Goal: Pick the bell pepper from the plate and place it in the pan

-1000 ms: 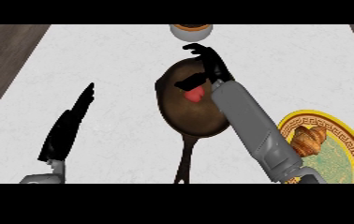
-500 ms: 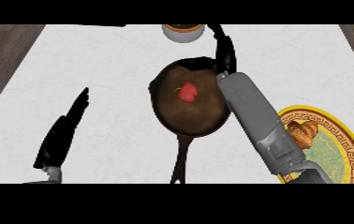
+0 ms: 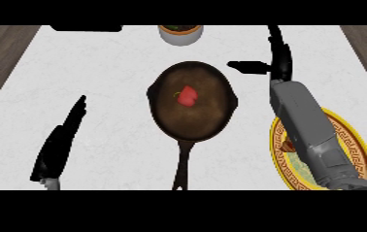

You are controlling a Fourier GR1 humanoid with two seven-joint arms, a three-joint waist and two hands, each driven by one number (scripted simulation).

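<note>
Bell pepper [image 3: 188, 95] lies red in the middle of the dark pan [image 3: 172, 124], nothing touching it, so the job looks done. Right hand [image 3: 281, 56] hangs beside the pan's far right rim, fingers straight, thumb out, holding nothing. Left hand [image 3: 63, 141] rests open at the counter's left. One risk: the right forearm, crossing above the yellow plate [image 3: 281, 153], might clip it or the pan when pulling back.

The right robot hand [image 3: 281, 61] is black and slender, joined to a blocky grey forearm [image 3: 309, 129] with flat panelled sides. The left robot hand [image 3: 61, 146] is likewise black, a long narrow shape with a grey piece at its base.
</note>
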